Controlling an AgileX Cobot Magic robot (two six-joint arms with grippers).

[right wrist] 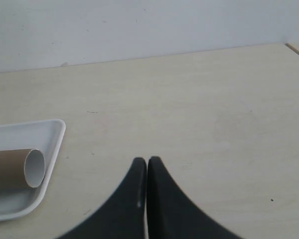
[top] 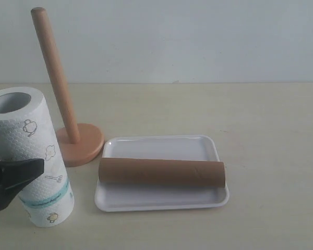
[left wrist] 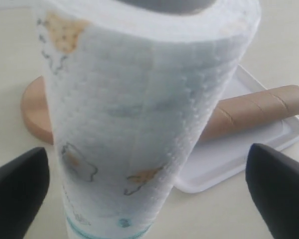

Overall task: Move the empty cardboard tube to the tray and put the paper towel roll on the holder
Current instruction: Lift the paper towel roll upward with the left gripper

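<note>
Left gripper [left wrist: 149,164] straddles paper towel roll [top: 36,140] — jaws spread.

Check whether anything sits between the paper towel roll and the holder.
Nothing visible does. The paper towel roll stands beside the bare holder; the cardboard tube lies on the tray, off that path.

Lighting bright, even and diffuse. Shadows faint, soft, tight under the tray [top: 161,202] and tube [top: 161,173]. Left wrist view: roll [left wrist: 139,124] very close, blurred. Exterior view mildly soft. Wall [top: 198,36] pale, washed out.
</note>
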